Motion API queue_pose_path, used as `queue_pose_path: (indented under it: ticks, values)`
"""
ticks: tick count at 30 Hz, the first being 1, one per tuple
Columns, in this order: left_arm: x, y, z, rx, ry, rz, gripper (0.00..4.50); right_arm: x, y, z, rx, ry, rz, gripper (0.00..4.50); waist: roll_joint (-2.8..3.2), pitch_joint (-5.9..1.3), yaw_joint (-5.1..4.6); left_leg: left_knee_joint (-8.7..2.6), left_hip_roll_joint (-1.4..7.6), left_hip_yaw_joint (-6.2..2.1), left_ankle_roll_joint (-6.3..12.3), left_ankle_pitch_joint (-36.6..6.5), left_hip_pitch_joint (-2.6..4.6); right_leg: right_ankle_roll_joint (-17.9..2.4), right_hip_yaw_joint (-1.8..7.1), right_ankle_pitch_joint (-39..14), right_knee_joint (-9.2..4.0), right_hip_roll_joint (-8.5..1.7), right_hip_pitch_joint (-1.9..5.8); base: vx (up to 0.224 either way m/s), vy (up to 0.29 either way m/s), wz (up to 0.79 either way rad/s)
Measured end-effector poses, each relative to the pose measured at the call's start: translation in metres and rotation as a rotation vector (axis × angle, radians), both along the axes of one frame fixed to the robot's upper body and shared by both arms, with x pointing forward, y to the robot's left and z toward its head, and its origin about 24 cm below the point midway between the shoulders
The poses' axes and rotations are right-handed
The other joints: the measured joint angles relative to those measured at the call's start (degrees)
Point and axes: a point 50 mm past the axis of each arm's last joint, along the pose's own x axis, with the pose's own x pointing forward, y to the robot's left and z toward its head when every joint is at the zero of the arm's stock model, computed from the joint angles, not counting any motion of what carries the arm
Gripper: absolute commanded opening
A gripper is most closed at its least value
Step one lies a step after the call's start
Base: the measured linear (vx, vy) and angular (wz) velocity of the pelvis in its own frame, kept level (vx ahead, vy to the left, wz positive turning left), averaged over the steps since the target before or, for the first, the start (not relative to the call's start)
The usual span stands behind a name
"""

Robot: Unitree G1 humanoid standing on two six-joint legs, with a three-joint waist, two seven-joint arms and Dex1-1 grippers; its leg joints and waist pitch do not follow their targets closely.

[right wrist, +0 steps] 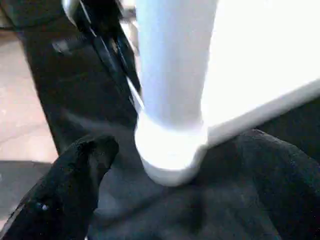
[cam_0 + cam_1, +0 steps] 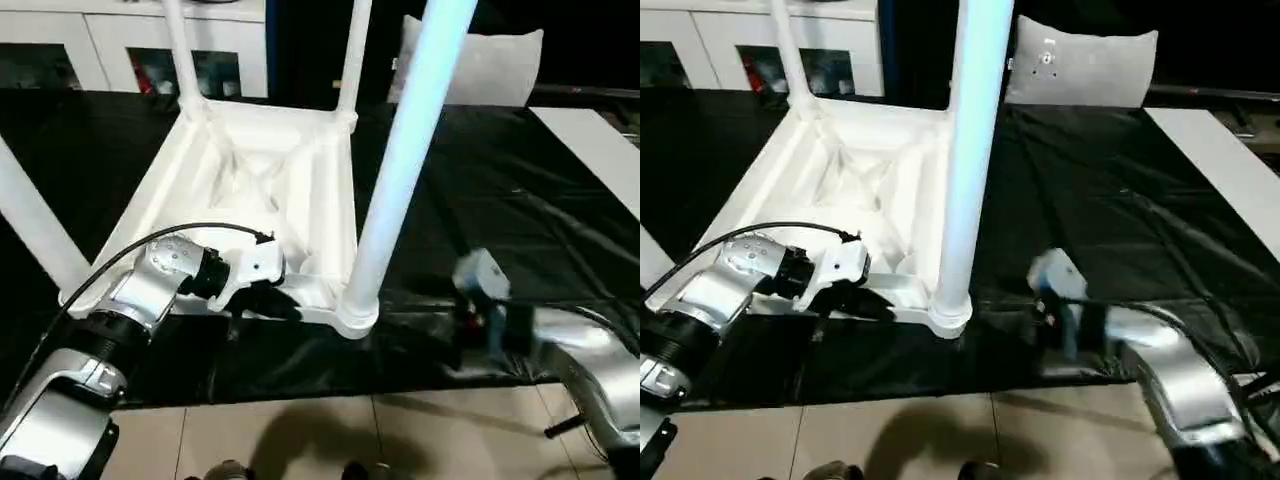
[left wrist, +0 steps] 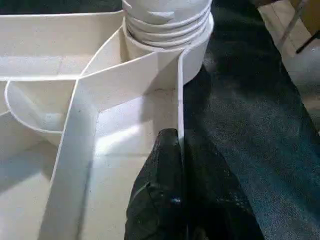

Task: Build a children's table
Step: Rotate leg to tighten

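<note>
No text, label, brand or number can be read anywhere — not on the children's table [image 2: 290, 190], nor around it.

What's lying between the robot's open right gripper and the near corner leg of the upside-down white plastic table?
Nothing: in the right wrist view, only bare black cloth separates the right gripper from the near corner leg of the white plastic table.
</note>
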Motion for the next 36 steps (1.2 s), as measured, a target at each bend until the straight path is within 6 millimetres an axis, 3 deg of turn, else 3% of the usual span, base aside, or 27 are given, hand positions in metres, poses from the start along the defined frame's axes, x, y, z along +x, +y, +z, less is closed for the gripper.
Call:
queue_pose_path:
  ticks: [5, 10, 24, 36]
  values:
    - [-0.009, -0.004, 0.0, 0.001, 0.009, -0.077, 0.0, 0.011, 0.004, 0.0, 0.029, 0.037, 0.077, 3.86, -0.01, -0.01, 0.37, -0.05, 0.0, 0.02, 0.1, -0.17, -0.1, -0.29, 0.0, 0.07, 0.03, 0.0, -0.05, 0.0, 0.0, 0.0]
    - [-0.013, -0.01, 0.0, 0.0, 0.018, -0.12, 0.0, 0.013, 0.014, -0.005, 0.059, 0.092, 0.165, 3.41, 0.01, -0.01, 1.76, -0.08, 0.0, 0.05, 0.11, -0.18, -0.09, -0.32, 0.0, 0.04, 0.05, -0.01, -0.05, 0.0, 0.0, 0.0]
    - [-0.015, -0.013, -0.001, 0.005, 0.022, -0.141, 0.0, 0.017, 0.014, -0.001, 0.065, 0.16, 0.296, 2.18, 0.01, -0.01, 1.98, 0.04, 0.01, 0.05, 0.1, -0.16, -0.07, -0.42, 0.01, 0.1, 0.09, -0.03, -0.01, 0.0, 0.0, 0.0]
    - [-0.016, -0.015, -0.004, -0.018, 0.068, -0.069, 0.0, 0.016, 0.014, -0.004, 0.08, 0.162, 0.27, 2.06, 0.24, -0.1, 1.99, 0.05, 0.01, 0.05, 0.1, -0.16, -0.02, -0.25, 0.01, 0.0, 0.08, -0.03, 0.02, 0.0, 0.0, 0.0]
